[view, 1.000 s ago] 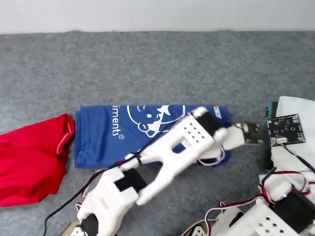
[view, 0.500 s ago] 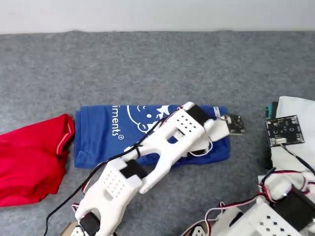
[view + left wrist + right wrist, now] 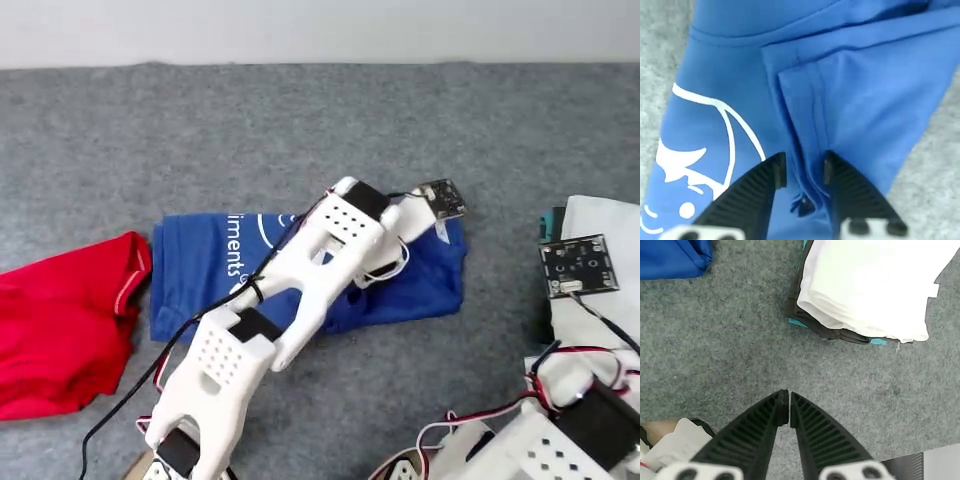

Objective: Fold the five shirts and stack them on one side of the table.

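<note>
Blue shirt [image 3: 200, 280] lies mid-table, part folded into a flat rectangle with its white print up. The left arm reaches across it. Left gripper [image 3: 802, 167] is opening around a raised ridge of blue cloth beside a double-stitched hem, toward the shirt's right end. The ribbed black fingers [image 3: 772, 172] sit either side with the fabric bunched between.

Handling, as a guess: thin cotton knit, light and limp, with no stiffness. It will drape and drag rather than lift flat. A pinch at one point probably pulls up one layer and leaves the rest behind, so layers may slide apart. A better hold is at a hem or corner, where the stitching thickens the cloth and catches both layers. The table [image 3: 300, 130] is covered in grey felt-like carpet, which likely grips the cloth, so dragging could rumple the fold.

Red shirt [image 3: 60, 320] sits at the left edge, crumpled and lumpy, not folded, with a pale trim line.

The stack [image 3: 840, 332] is at the right edge. White shirt [image 3: 870, 285] is on top, with soft rounded folded edges. A dark layer with teal bits lies under it.

Right gripper [image 3: 789, 407] hovers over bare carpet just near of the stack, tips pressed together and holding nothing.
</note>
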Controlling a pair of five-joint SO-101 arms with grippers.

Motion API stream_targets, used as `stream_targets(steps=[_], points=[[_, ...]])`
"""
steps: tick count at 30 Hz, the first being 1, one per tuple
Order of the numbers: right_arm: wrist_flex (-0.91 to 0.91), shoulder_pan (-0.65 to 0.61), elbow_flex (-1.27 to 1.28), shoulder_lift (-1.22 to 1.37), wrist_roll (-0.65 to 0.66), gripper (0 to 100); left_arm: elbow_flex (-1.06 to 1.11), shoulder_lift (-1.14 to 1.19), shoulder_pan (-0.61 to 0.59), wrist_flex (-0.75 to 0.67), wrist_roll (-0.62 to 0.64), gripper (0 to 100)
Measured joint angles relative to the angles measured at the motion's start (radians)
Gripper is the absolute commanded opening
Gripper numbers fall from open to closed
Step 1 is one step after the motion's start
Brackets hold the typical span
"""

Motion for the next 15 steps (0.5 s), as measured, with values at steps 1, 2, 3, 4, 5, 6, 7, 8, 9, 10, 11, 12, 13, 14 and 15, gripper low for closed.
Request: stream_targets(steps=[1, 2, 3, 4, 5, 6, 7, 8, 9, 10, 11, 12, 13, 14, 15], points=[[0.000, 0.000, 0.000, 0.000, 0.000, 1.1, 0.000, 0.000, -0.002, 0.000, 0.000, 16], [0.000, 0.000, 0.000, 0.000, 0.000, 1.1, 0.000, 0.000, -0.002, 0.000, 0.000, 16], [0.000, 0.000, 0.000, 0.000, 0.000, 1.1, 0.000, 0.000, 0.000, 0.000, 0.000, 16], [0.000, 0.000, 0.000, 0.000, 0.000, 1.1, 0.000, 0.000, 0.000, 0.000, 0.000, 16], [0.000, 0.000, 0.000, 0.000, 0.000, 1.1, 0.000, 0.000, 0.000, 0.000, 0.000, 16], [0.000, 0.000, 0.000, 0.000, 0.000, 1.1, 0.000, 0.000, 0.000, 0.000, 0.000, 16], [0.000, 0.000, 0.000, 0.000, 0.000, 1.1, 0.000, 0.000, 0.000, 0.000, 0.000, 16], [0.000, 0.000, 0.000, 0.000, 0.000, 1.1, 0.000, 0.000, 0.000, 0.000, 0.000, 16], [0.000, 0.000, 0.000, 0.000, 0.000, 1.1, 0.000, 0.000, -0.003, 0.000, 0.000, 16], [0.000, 0.000, 0.000, 0.000, 0.000, 1.1, 0.000, 0.000, -0.006, 0.000, 0.000, 15], [0.000, 0.000, 0.000, 0.000, 0.000, 1.1, -0.009, 0.000, -0.012, 0.000, 0.000, 14], [0.000, 0.000, 0.000, 0.000, 0.000, 1.1, -0.025, 0.000, -0.015, 0.003, 0.000, 13], [0.000, 0.000, 0.000, 0.000, 0.000, 1.1, -0.048, 0.000, -0.018, 0.015, 0.000, 12], [0.000, 0.000, 0.000, 0.000, 0.000, 1.1, -0.071, 0.000, -0.020, 0.035, 0.000, 11], [0.000, 0.000, 0.000, 0.000, 0.000, 1.1, -0.098, -0.003, -0.021, 0.058, 0.000, 10]])
